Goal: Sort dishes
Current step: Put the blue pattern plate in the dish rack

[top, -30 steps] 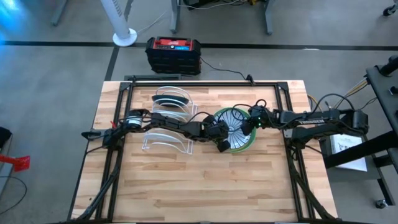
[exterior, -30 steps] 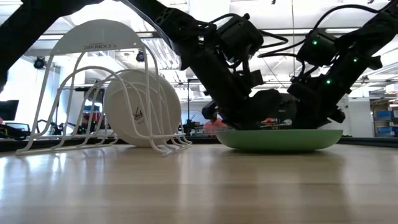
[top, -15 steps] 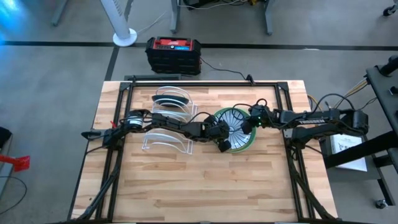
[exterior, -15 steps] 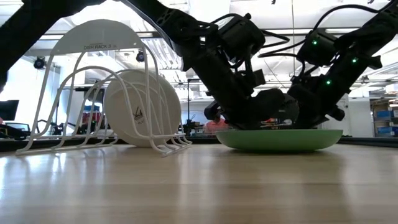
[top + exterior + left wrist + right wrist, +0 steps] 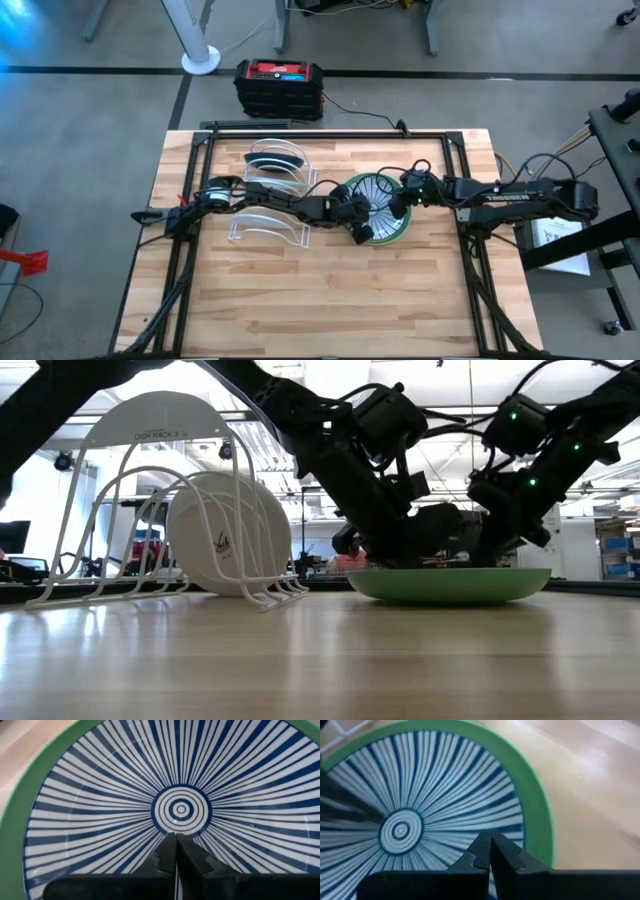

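Progress: you have two round dinner plates standing on edge in the white wire rack point(image 5: 272, 190), at about 10 o'clock on the wooden table point(image 5: 330, 300). In the low view the nearer one shows as a pale round plate point(image 5: 228, 533); from above the dark teal plate with a green rim point(image 5: 275, 156) sits in a far slot.

Left to do: the white plate with blue radial lines point(image 5: 180, 795) lies stacked inside the plain light green plate point(image 5: 398, 236), flat on the table just right of centre, close beside the rack's 3 o'clock end. By my reading neither of these two is sorted yet, so you are roughly halfway.

Left arm: it reaches in from 9 o'clock, across the rack. Your left gripper point(image 5: 175, 838) has its fingers pressed together, holding nothing, the tips low over the striped plate near its bullseye.

Right arm: it comes in from 3 o'clock. Your right gripper point(image 5: 490, 840) is pinched closed too, and it holds nothing that I can see, poised over the striped plate's 3 o'clock half, near the green rim.

Lift: neither plate is off the table in the low view.
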You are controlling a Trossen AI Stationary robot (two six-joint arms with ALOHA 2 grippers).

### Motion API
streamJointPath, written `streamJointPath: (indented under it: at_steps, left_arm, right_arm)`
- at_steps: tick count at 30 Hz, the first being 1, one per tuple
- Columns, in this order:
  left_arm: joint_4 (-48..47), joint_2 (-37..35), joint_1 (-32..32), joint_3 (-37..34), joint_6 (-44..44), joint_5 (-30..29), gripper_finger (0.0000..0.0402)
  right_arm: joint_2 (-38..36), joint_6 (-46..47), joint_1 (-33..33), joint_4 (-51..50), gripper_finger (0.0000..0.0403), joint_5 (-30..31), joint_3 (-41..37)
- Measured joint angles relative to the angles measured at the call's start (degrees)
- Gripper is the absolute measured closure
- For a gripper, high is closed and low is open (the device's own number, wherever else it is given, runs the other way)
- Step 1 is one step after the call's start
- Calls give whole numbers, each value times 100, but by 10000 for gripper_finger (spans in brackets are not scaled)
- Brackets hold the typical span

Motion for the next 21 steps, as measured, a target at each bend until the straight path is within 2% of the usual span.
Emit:
streamJointPath:
  at_steps: [12,21]
  left_arm:
    - [-159,-171,4,-11,131,17,401]
    - [-1176,-203,2,841,302,8,401]
  right_arm:
    - [-91,-123,-21,-125,402,157,-7]
    - [-109,-229,-24,-134,401,200,-7]
